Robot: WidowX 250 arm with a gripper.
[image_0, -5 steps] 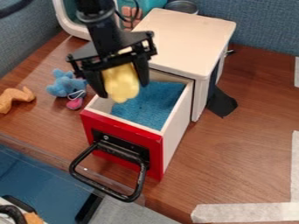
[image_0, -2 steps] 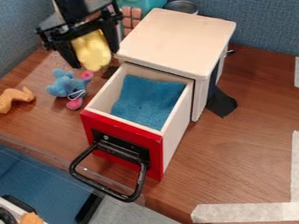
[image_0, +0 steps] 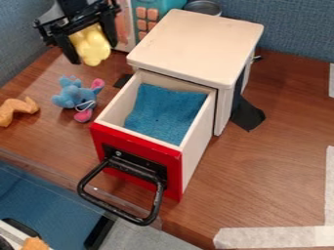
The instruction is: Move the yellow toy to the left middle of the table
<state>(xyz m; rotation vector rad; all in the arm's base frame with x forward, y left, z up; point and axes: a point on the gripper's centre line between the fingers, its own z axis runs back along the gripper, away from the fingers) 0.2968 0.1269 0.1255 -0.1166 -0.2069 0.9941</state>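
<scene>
1. Camera view, so here's what you had: your gripper (image_0: 95,54) was pinching the yellow toy (image_0: 93,46) between its two fingers, up at the upper left. You had it squeezed from both sides, I'd guess so it wouldn't drop, and raised so it would clear whatever sat below.

2. Same view, why stuff sat where it did: your drawer (image_0: 108,132) was pulled out of the white cabinet (image_0: 196,44), probably for getting things in or out, and the blue cloth (image_0: 163,114) inside looked like padding. The blue plush (image_0: 77,97) and the orange toy (image_0: 16,110) lay right around your left-middle target, so imo you needed a gap there, a bit nearer the camera, before lowering and letting go. Bumping the plush was your main risk.

3. Headcount for you, still that view: one yellow toy, one blue plush, one orange toy, one drawer with one black handle (image_0: 117,210), one cabinet. You also had two tape strips (image_0: 274,237) meeting at the lower right of the table (image_0: 274,146), plus one more bit of tape (image_0: 331,80) at the right edge.
</scene>
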